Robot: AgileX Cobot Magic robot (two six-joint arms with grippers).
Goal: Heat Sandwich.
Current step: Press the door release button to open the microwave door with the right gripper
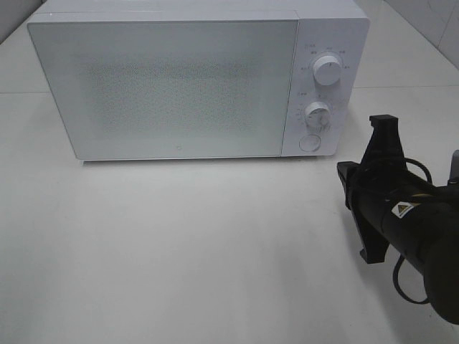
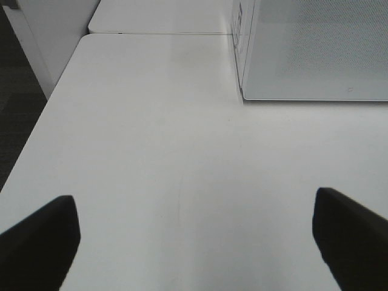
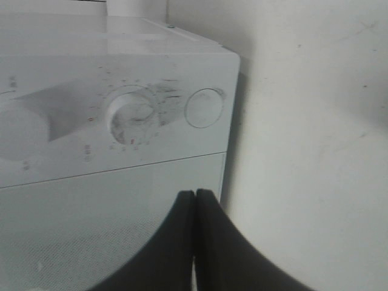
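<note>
**Item 1. Microwave** (image 1: 165, 86): white, at 12 o'clock on the bench (image 1: 179, 251) in the high view. Its door (image 1: 161, 89) is closed and has a speckled grey front. The control panel (image 1: 323, 43) runs down the door's 3 o'clock side.

**Item 2. Controls:** the upper knob (image 1: 328, 69) has the lower knob (image 1: 316, 113) at its 6 o'clock. The round button (image 1: 310, 142) is at 6 o'clock of that. The right wrist view shows the lower knob (image 3: 133, 115) and the round button (image 3: 204, 108) side by side, above the door's speckled face.

**Item 3. Right claw** (image 1: 344, 175): black, carried on the right arm (image 1: 416, 222) at 4 o'clock in the high view.
- Position: it points toward 9 o'clock, just beside the microwave's lower front corner under the round button. Contact cannot be told.
- State: clenched. In the right wrist view the claw (image 3: 195, 200) has its two fingers pressed flat together, with nothing between them.

**Item 4. Left claw** (image 2: 194, 239): seen only in the left wrist view.
- State: released, with the fingers (image 2: 36, 242) spread wide apart and nothing between them.
- Position: it hangs over bare bench (image 2: 151, 121), well apart from the microwave (image 2: 315, 48).

**Item 5. Sandwich:** not seen in any view, so its place cannot be told.

**Item 6. Bench:** white, with a plain surface.
</note>
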